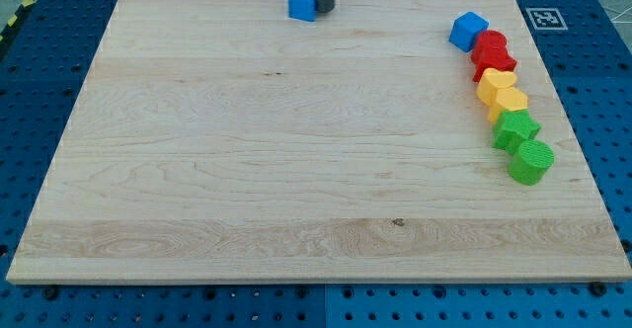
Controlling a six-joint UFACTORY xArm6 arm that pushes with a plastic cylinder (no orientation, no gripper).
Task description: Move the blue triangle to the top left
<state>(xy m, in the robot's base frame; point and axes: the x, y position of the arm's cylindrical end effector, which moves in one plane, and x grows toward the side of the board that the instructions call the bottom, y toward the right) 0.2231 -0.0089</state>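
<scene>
**A:** Now, position entry. Where is the blue triangle (302, 4) relative to my tip (323, 12)?

**B:** Touching it, or as near as the view allows. The block sits at the tabletop's (296, 170) top edge, roughly mid-width, and the tip stands just at its right side in the view.

**A:** So the block lies to the tip's left, toward the view's left. That is the direction wanted.

**B:** Agreed. Judgement: a push leftward along the top edge should carry it to the top left corner. The block's long axis cannot be made out at this size.

**A:** Pincer state?

**B:** None fitted; the arm ends in a plain rod, so nothing to record as apart or together.

**A:** Surface and room?

**B:** Bare pale wood, level, nothing between the block and the top left corner. Risk: the block is close to the top edge and could slide off if the push drifts upward.

**A:** Other blocks?

**B:** All close together, in a line down the view's right: blue cube (468, 31), red block (492, 53), yellow block (502, 91), green block (517, 128), green cylinder (531, 160).
</scene>
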